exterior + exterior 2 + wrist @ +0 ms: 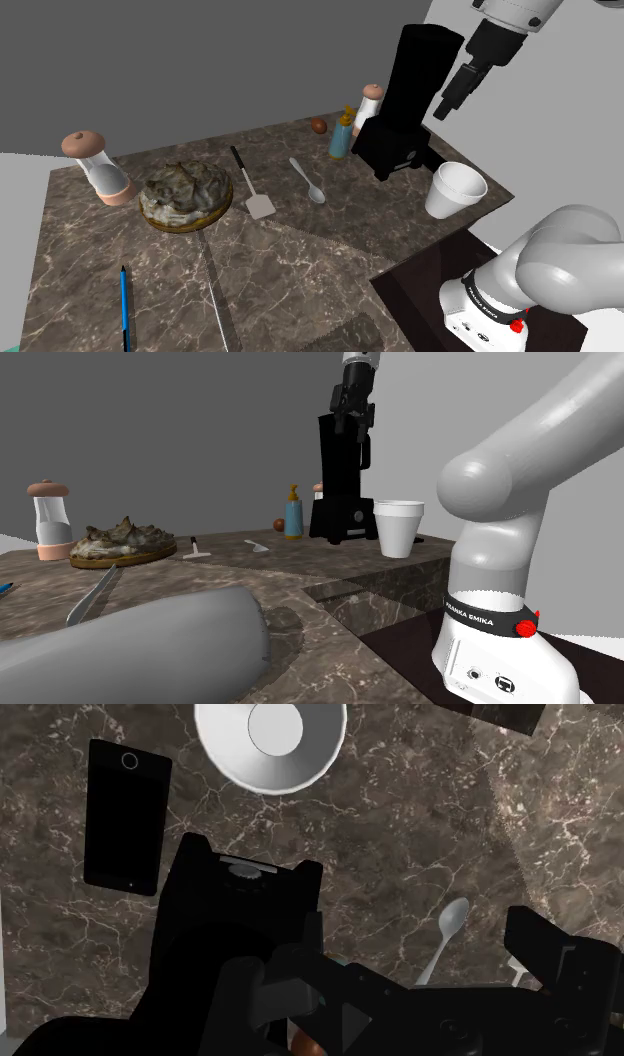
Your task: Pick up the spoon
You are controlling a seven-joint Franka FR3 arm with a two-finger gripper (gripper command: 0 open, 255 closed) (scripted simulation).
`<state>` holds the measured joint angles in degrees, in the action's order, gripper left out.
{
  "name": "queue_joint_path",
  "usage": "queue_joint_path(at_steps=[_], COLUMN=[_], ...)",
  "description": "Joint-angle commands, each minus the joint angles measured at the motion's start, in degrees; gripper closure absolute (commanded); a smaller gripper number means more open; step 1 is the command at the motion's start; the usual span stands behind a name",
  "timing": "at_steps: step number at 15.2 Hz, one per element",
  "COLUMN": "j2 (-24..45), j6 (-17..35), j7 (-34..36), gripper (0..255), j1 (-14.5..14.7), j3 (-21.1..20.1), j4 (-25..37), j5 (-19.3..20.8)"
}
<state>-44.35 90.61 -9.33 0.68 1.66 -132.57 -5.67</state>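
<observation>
1. Spoon (pixel 308 181): it lies flat on the marble counter (pixel 300 270), out in the open. The spatula (pixel 250 186) is on the shoulder view's left of it and the black machine (pixel 408 100) on its right. It touches neither of them.

2. The gripper (pixel 352 432) hangs high in the air, above the top of the machine and well apart from the spoon. Its jaws stand apart and nothing is between them. In the wrist view the spoon shows on bare marble beside the machine, off to one side of the gripper's line and not under it.

3. Done so far, judging from how things lie: nothing of the pick itself. The spoon is untouched and rests fully on the counter.

4. Left to do is nearly the whole task:
   - carry the hand across from over the machine to over the spoon;
   - turn the wrist so the jaws straddle the thin handle crosswise;
   - come down until the fingertips reach the counter on both sides of the handle;
   - close, then lift.

5. The descent looks free of obstacles. The spatula is near but apart from the spoon, and the cup (pixel 455 190) stands on the machine's other side, away from the path. The machine itself is the one tall thing, and the hand has to clear it sideways before dropping.

6. The spoon is low and slim against hard stone, so the close will likely need to be placed low and square on the handle, or it may skid out.
</observation>
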Motion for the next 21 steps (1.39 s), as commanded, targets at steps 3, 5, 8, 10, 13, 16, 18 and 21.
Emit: queue_joint_path(at_steps=[3, 5, 8, 10, 13, 16, 18, 21], j2=[2.6, 5.5, 10.3, 13.8, 19.4, 25.4, 29.6, 36.1], j6=[2.8, 5.6, 9.7, 12.3, 16.2, 19.7, 21.9, 24.9], j7=[2.2, 4.4, 7.5, 9.6, 12.6, 15.7, 17.7, 20.8], gripper=[0, 0, 0, 0, 0, 0, 0, 0], j1=[0.2, 0.5, 0.8, 1.0, 1.3, 1.6, 1.8, 2.2], j3=[-1.6, -3.1, -5.3, -6.6, -8.6, -10.3, -11.4, -12.7], j4=[-0.7, -1.2, -1.2, -0.9, 0.1, 1.9, 3.4, 6.2], j5=[-1.2, -2.3, -3.8, -4.6, -5.6, -6.3, -6.5, -6.5])
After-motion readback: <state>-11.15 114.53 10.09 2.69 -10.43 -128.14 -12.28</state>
